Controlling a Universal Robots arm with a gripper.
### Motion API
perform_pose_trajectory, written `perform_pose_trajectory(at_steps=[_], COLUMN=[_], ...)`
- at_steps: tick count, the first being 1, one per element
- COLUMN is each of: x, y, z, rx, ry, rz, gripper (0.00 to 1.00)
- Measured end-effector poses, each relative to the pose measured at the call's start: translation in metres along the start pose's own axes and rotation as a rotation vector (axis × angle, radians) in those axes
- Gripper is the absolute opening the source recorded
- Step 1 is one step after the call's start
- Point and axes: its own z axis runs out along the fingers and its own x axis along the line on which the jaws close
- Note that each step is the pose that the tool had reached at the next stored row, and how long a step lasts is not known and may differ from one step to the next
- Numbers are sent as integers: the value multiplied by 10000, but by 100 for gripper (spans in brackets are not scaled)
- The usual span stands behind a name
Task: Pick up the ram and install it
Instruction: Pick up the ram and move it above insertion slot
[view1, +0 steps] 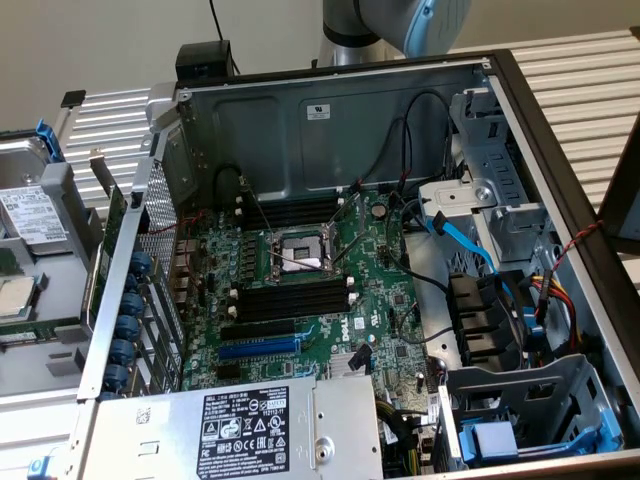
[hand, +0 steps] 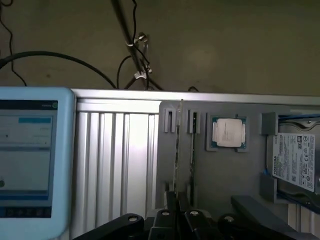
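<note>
1. Ram (hand: 176, 150) was held on edge, lifted out of its slot in the grey holder tray (hand: 220, 175), just beside a second stick (hand: 192, 150).
2. The tool (hand: 177, 197) had its fingers pressed together, pinching the near end of the ram.
3. The tray also carried a processor (hand: 229, 132) and a hard drive (hand: 297, 160). It lay on the ribbed aluminium bench (hand: 115, 160), near a pale-blue tablet (hand: 30, 160).
4. Behind the bench lay a plain dull floor (hand: 225, 45) with black cables (hand: 135, 55) trailing over it.
5. In the exterior view, an open computer case (view1: 530, 130) showed its black memory slots (view1: 295, 298).
</note>
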Motion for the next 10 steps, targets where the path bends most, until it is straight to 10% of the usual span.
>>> perform_pose_trajectory(at_steps=[10], x=[0], y=[-199], z=[-252], rx=[-4], ry=[90], rz=[3], gripper=[13])
